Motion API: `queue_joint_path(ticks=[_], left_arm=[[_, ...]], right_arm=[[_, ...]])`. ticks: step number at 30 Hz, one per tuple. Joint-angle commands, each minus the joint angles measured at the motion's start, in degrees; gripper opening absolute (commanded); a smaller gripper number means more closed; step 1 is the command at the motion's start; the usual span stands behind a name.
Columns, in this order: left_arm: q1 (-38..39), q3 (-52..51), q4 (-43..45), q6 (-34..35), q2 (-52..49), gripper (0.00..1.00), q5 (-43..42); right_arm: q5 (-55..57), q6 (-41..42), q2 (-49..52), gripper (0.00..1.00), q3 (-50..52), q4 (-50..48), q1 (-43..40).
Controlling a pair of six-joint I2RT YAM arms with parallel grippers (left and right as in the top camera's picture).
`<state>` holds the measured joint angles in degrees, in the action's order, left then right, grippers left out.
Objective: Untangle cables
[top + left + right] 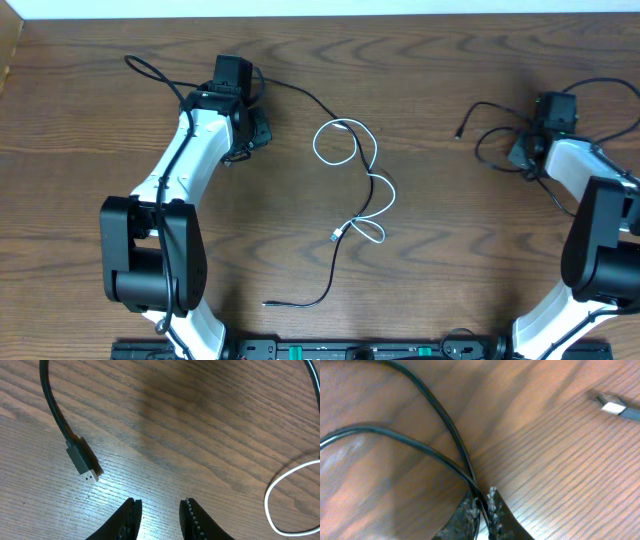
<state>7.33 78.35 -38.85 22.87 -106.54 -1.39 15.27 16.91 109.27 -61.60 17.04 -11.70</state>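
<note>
A: R side first?
B: right tool (485, 505) is clamped tight on two strands of a black cord (420, 446), and both run into the jaws. Its plug end (612, 407) lies free on the wood nearby.
A: L?
B: left tool (160, 515) has a narrow gap w/ nothing in it, above the wood. A black USB plug (82, 462) lies ahead-left. Part of the white cable (267, 501) loop is off to its right.
A: The tangle?
B: Mid surface, btw the arms. The white one loops and a black cable (322, 293) threads thru it, tail running toward the near edge. Can't tell if the USB plug is its other end.
A: Handling?
B: My guess: v. light, floppy, no stiffness. Thin smooth jacket, so may slip thru the pads. Pulling one prob. drags the other where they cross. Best hold prob. just behind a plug (thicker, stiffer), then feed that end out thru the loop.
A: Surface, room?
B: Dark wood-grain surface (450, 250), flat, some glare. Cables lie flat on it, so a pinch must go right down to the wood. Room to spread them either side of the tangle. Pale strip past the far edge, can't tell what.
</note>
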Motion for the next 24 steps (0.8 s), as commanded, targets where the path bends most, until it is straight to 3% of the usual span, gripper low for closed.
queue_joint_path(ticks=[1,10,12,14,17,24], left_arm=[[0.02,-0.26,-0.02,0.28,-0.83,0.30,-0.09],[0.02,-0.26,-0.02,0.28,-0.85,0.30,-0.09],[0.02,-0.26,-0.02,0.28,-0.85,0.30,-0.09],[0.02,-0.26,-0.02,0.28,-0.83,0.30,-0.09],[0.02,-0.26,0.20,0.28,-0.83,0.30,-0.07],[0.02,-0.26,0.39,0.28,-0.85,0.30,-0.07]], right_arm=[[0.83,-1.53,0.39,0.06,0.44,-1.92,-2.93],[-2.67,-1.57,0.39,0.05,0.44,-5.62,-5.33],[-5.42,-1.60,0.39,0.14,0.44,-6.62,-5.31],[-9.94,-2.32,0.35,0.29,0.26,-7.37,-5.20],[-15.23,-2.60,0.33,0.45,-3.72,-0.90,-4.24],[-30.95,-4.83,0.33,0.59,-16.31,17.59,1.60]])
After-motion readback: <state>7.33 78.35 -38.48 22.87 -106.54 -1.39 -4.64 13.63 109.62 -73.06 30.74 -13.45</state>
